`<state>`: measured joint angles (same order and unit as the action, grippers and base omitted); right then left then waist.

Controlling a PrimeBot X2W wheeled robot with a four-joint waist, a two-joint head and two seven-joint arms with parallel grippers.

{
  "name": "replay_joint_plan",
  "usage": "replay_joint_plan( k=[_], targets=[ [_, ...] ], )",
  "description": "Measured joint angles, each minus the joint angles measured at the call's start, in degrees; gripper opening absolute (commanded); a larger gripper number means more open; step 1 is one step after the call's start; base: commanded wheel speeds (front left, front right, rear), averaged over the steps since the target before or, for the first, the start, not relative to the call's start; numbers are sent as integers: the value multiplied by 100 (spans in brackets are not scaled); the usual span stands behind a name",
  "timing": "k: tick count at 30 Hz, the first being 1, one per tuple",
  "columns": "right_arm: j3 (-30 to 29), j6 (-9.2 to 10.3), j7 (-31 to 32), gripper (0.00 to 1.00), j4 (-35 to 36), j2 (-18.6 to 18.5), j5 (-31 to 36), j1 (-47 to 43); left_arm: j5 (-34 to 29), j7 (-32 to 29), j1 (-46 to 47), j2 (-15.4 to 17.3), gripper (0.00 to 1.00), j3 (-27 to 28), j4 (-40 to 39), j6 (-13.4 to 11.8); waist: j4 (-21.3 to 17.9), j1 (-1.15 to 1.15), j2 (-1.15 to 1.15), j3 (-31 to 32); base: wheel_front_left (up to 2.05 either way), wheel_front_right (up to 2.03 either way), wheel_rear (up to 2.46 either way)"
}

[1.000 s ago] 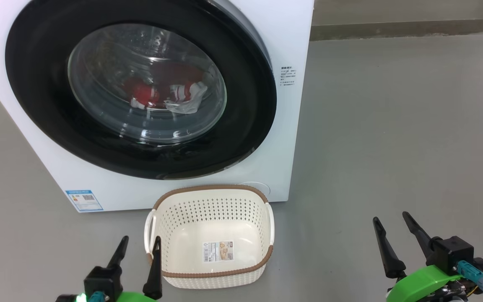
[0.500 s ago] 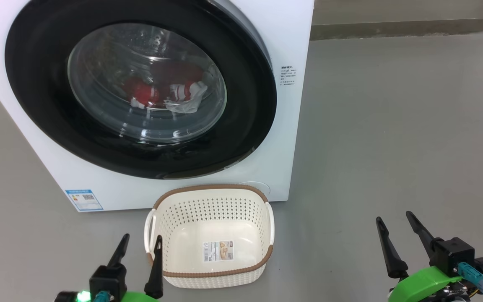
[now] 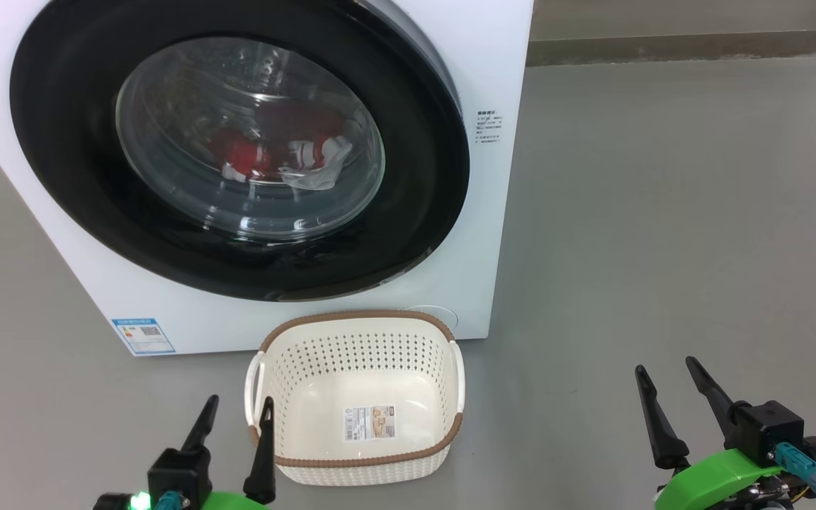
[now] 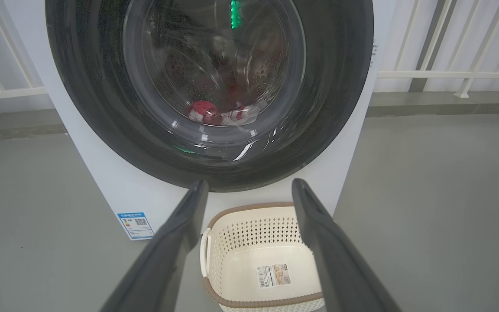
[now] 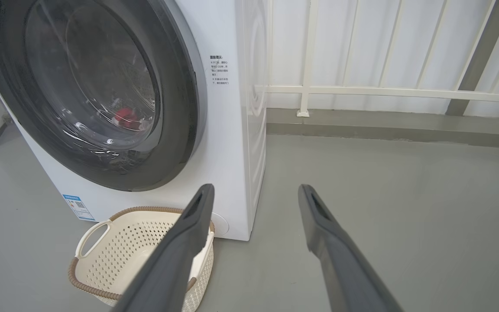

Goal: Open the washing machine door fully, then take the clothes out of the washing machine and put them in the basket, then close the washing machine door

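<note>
task unstarted: washing machine door was shut.
clothes lay inside, basket stood empty; left fingers and right fingers gaped, grasping nothing.

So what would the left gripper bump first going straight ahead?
Probably the washing machine door, low on its black rim; the left gripper seems aimed over the basket, though depth is unclear.

Grey floor, white railing, low kerb
</note>
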<state>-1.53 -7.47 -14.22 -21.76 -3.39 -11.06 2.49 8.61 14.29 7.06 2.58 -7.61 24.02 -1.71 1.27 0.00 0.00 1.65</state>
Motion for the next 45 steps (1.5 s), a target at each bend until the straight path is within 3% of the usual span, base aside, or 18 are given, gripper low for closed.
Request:
replay_joint_plan(
  k=[1, 2, 3, 4, 5, 20, 31, 40, 45],
  targets=[
    [-2, 0, 0, 96, 0, 1, 0, 0, -1, 0, 0, 0, 100, -2, 0, 0, 1, 0, 0, 1, 0, 0, 0],
    [-4, 0, 0, 75, 2, 3, -1, 0, -1, 0, 0, 0, 100, -5, 0, 0, 1, 0, 0, 1, 0, 0, 0],
    [-11, 0, 0, 34, 2, 7, -3, 0, 0, 0, 0, 0, 100, -8, -1, 0, 1, 0, 0, 0, 0, 0, 0],
    [-13, 0, 0, 34, 0, 9, -14, 0, 0, 0, 0, -1, 100, -11, -1, 0, 3, 0, 0, -1, 0, 0, 0],
    [0, 0, -1, 0, -21, 7, -34, 0, 0, 0, 0, -1, 100, -13, -1, 0, 5, 0, 0, -2, 0, 0, 0],
    [303, 0, -1, 0, -79, -87, -694, 66, -1, 0, 13, -3, 100, -52, -1, -1, -13, 0, 0, -87, 0, 0, 0],
    [439, 1, 170, 0, -257, -229, -3761, 832, -16, 1, 188, -7, 100, -116, -136, -30, 4, 0, 0, -411, 0, 0, 0],
    [174, 1, 1113, 0, -250, -415, -6418, 1566, -45, 1, 519, -18, 100, -237, -445, -88, 68, 0, 0, -894, 0, 0, 0],
    [-97, 1, 1682, 0, -377, -528, -7416, 2144, -16, 1, 705, -23, 100, -335, -615, -167, 112, 0, 0, -1199, 0, 0, 0]
  ],
)
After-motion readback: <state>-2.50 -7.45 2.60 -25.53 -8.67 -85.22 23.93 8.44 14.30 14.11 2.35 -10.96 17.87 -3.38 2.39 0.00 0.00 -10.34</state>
